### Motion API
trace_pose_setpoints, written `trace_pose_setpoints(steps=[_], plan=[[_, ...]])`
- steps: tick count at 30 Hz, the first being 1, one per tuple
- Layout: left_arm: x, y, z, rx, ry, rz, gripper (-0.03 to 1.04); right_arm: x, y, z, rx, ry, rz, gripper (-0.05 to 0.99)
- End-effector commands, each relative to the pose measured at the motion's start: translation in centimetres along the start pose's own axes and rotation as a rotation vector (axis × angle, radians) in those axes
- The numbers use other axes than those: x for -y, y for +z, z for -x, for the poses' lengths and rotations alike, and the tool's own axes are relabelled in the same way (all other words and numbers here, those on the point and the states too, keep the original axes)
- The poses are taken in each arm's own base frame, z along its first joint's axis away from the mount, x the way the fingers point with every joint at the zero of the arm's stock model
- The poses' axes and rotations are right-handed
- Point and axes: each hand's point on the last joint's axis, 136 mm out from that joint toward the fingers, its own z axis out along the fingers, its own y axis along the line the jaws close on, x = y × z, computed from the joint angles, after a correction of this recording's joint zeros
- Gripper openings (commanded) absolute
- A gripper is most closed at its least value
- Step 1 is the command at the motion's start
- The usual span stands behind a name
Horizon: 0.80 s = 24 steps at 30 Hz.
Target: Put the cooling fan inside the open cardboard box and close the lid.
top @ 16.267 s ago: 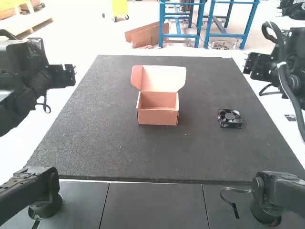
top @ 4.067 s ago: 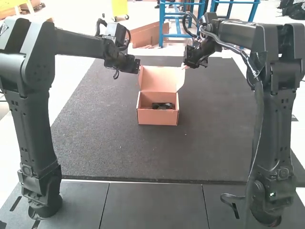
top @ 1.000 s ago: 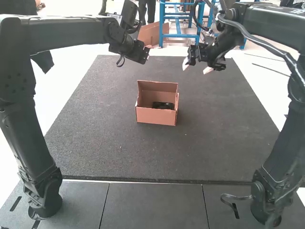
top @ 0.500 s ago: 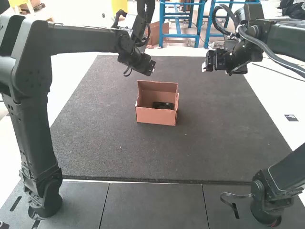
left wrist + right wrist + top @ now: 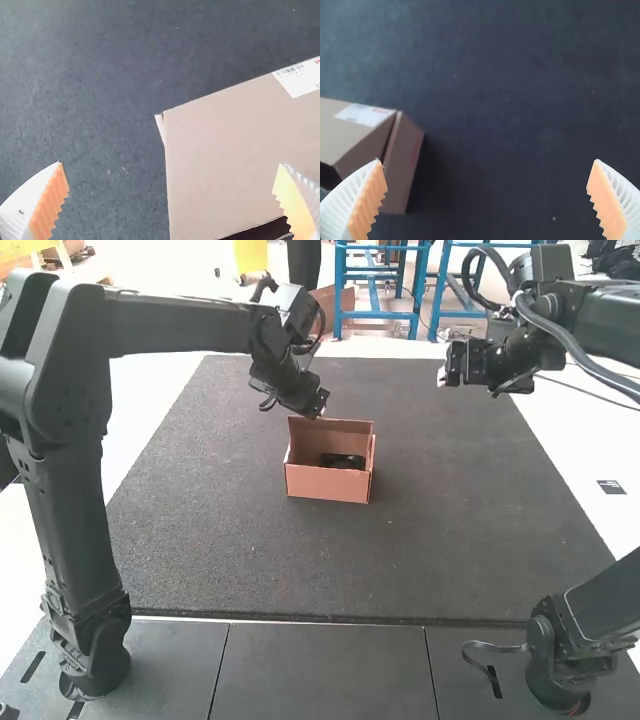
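Ideally, the lid (image 5: 225,150), seen between the spread fingers (image 5: 45,200) of the left gripper (image 5: 315,406), should be pressed down evenly.

Mat (image 5: 450,540): dark, speckled, lying flat, its grain visible in both wrist views. Pale surface (image 5: 600,440): smooth, bordering the mat on the left and right sides. Panels (image 5: 320,670): black, set along the near edge below the mat, divided by thin seams; light bright and even, shadows soft.
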Motion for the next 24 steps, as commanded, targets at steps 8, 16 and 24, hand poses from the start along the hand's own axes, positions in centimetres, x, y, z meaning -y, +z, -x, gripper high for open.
trace_pose_setpoints(steps=[8, 16, 24], plan=[[2.0, 0.8, -3.3, -0.074, 0.019, -0.02, 0.97, -0.1, -0.8, -0.4, -0.009, 0.029, 0.029, 0.92], [2.4, 1.9, -5.5, -0.11, 0.035, -0.019, 0.97, -0.2, -0.5, -1.9, -0.056, 0.05, 0.04, 0.92], [2.7, 3.3, -7.3, -0.116, 0.051, -0.018, 0.97, -0.3, -0.6, -1.9, -0.059, 0.051, 0.044, 0.92]])
